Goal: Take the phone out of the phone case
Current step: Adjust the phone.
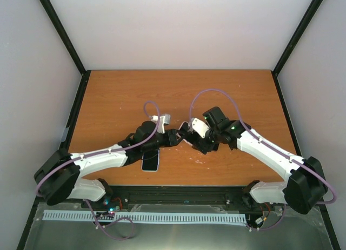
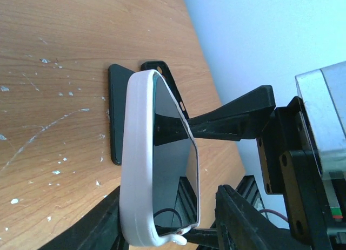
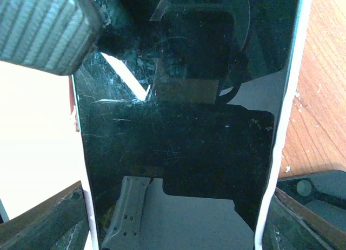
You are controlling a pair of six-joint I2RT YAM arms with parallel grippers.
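Observation:
The phone (image 3: 178, 126), its dark glossy screen towards the right wrist camera, sits in a white case (image 2: 138, 153) and is held upright above the table. My right gripper (image 3: 181, 223) is shut across the case's width, a finger on each long edge. Its black fingers (image 2: 232, 117) reach in from the right in the left wrist view. My left gripper (image 2: 167, 193) straddles one end of the case. One finger rests on the case's back, and the other stands a small gap off the screen. The case's corner lip (image 2: 175, 239) curls away there.
A black phone-like slab (image 1: 150, 161) lies flat on the wooden table (image 1: 178, 93) by the left arm. Other black pieces show in the left wrist view (image 2: 116, 115) and in the right wrist view (image 3: 319, 188). Black frame posts and pale walls enclose the table.

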